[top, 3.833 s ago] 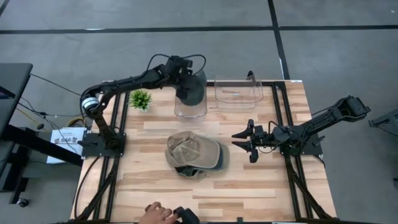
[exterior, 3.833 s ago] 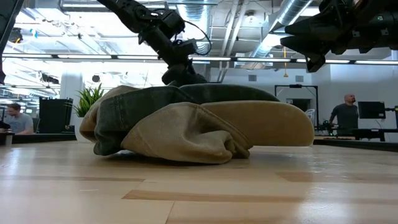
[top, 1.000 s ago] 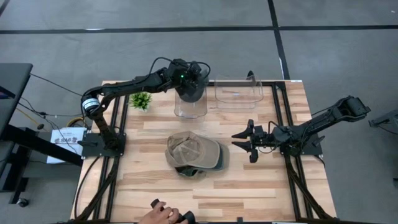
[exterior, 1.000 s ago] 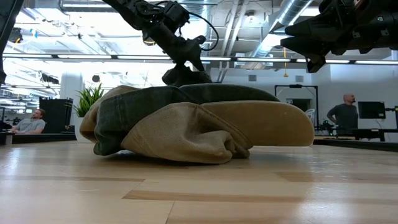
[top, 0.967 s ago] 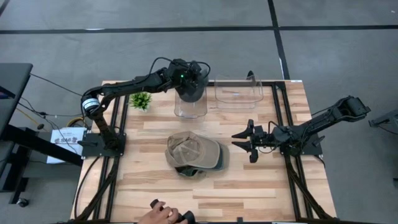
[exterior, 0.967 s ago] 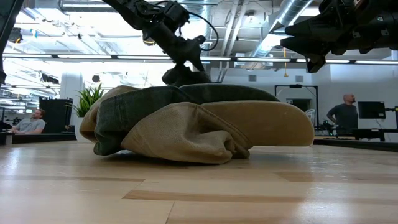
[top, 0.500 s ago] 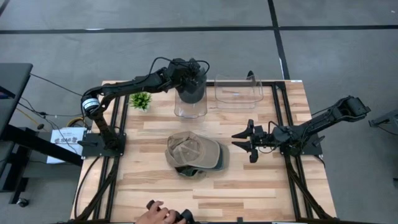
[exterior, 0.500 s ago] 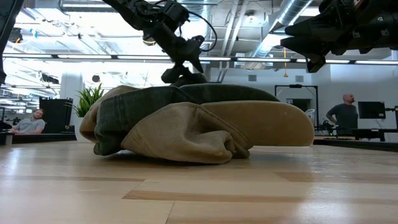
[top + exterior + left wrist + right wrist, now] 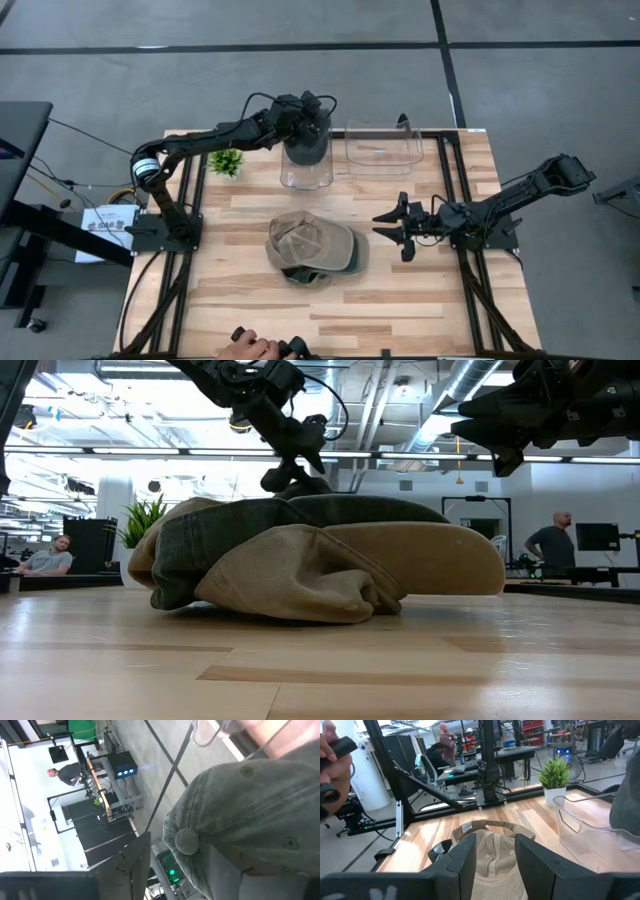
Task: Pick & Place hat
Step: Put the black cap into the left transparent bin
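Note:
A dark grey hat (image 9: 308,148) sits in a clear bin (image 9: 306,182) at the table's far middle. It fills the right half of the left wrist view, with its top button (image 9: 187,841) showing. My left gripper (image 9: 310,108) hovers just above that hat and bin. A tan hat and an olive hat (image 9: 312,245) lie stacked on the table's middle, with their brims (image 9: 440,560) toward the right. My right gripper (image 9: 392,228) stands open just right of them, level and aimed at the tan hat (image 9: 492,851), touching nothing.
A second clear bin (image 9: 383,148) stands right of the first. A small green plant (image 9: 227,160) stands to the first bin's left. A person's hand (image 9: 250,348) with a dark device is at the near edge. Bare wood lies left and near of the tan hat.
My left gripper has stayed above the bin and turned at the wrist. The dark grey hat has stayed in the bin. The hand at the near edge has shifted slightly.

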